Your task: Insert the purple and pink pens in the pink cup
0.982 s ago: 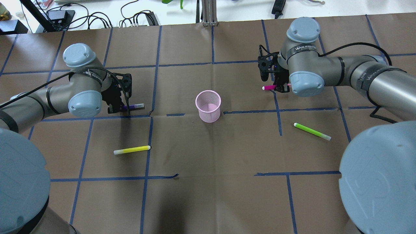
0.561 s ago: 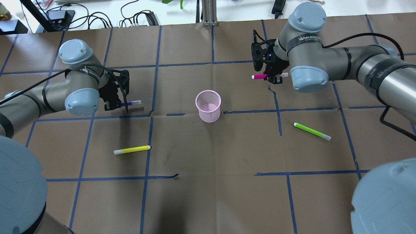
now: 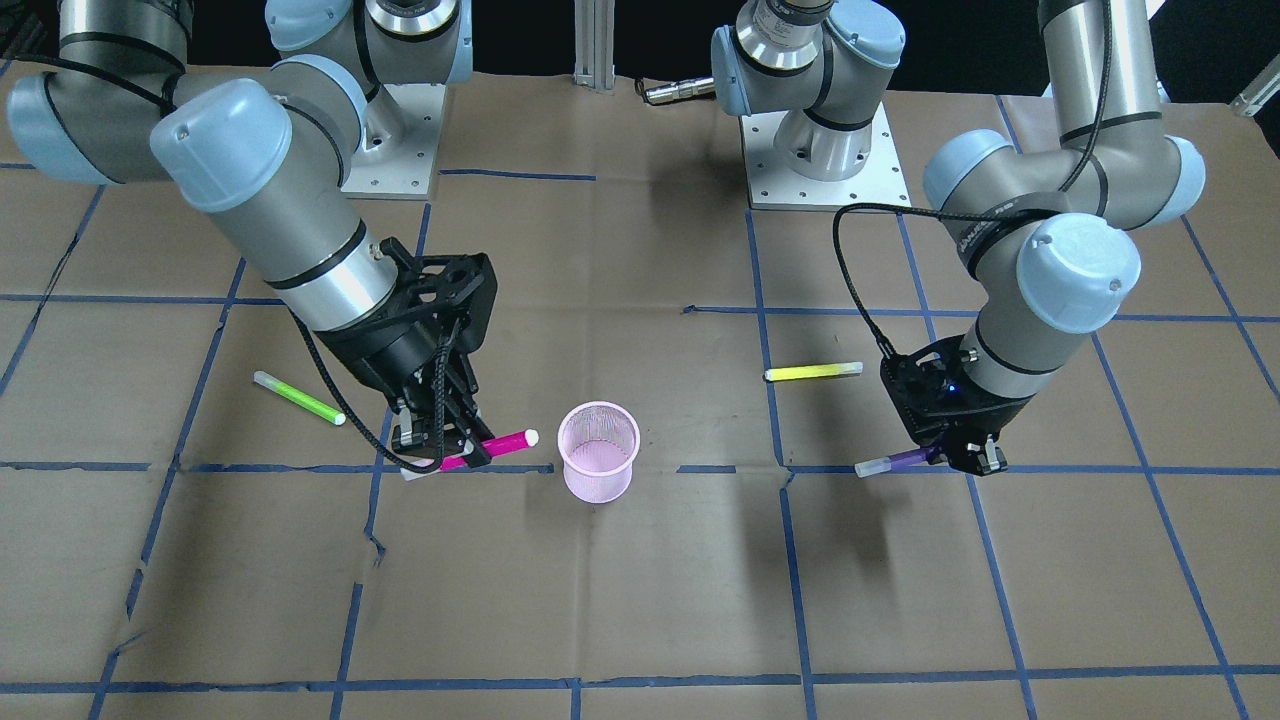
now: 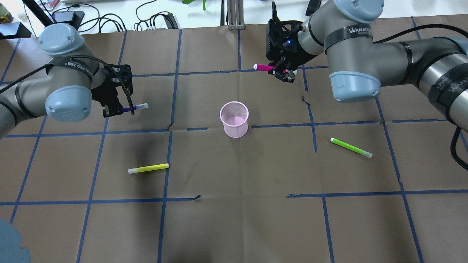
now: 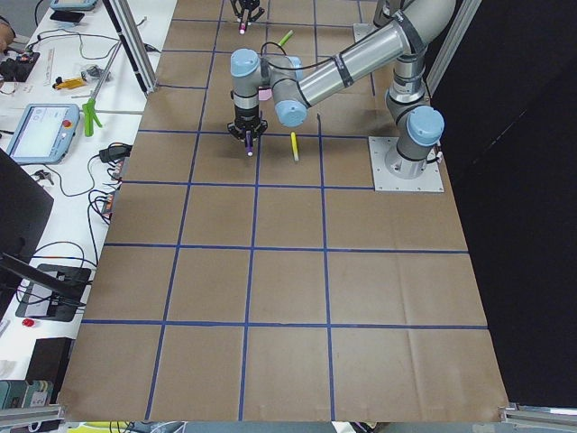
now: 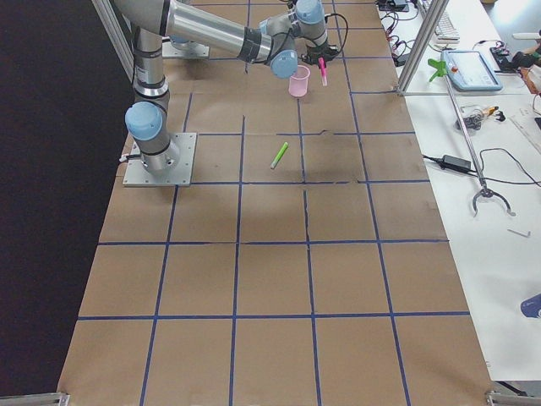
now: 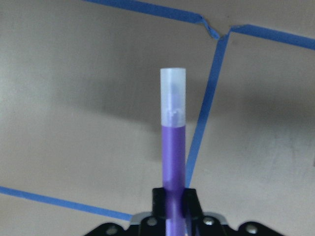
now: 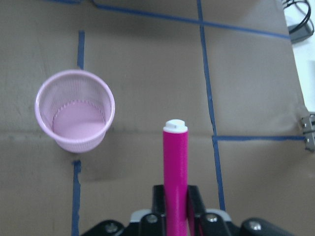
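Observation:
The pink mesh cup (image 4: 234, 118) stands upright and empty at the table's middle; it also shows in the front view (image 3: 598, 450) and the right wrist view (image 8: 75, 109). My left gripper (image 4: 116, 109) is shut on the purple pen (image 4: 137, 107), held level above the table, left of the cup; the pen shows in the left wrist view (image 7: 173, 147) and the front view (image 3: 895, 461). My right gripper (image 4: 282, 71) is shut on the pink pen (image 4: 264, 67), held level in the air behind and right of the cup; it shows in the right wrist view (image 8: 175, 172) and the front view (image 3: 497, 445).
A yellow pen (image 4: 148, 168) lies on the table front left of the cup. A green pen (image 4: 351, 147) lies to the cup's right. Blue tape lines grid the brown paper. Cables and equipment lie beyond the far edge.
Both arms have risen with their pens. The right gripper carried the pink pen up and left, toward the cup's far side. The left gripper lifted the purple pen off the table, moving slightly left.

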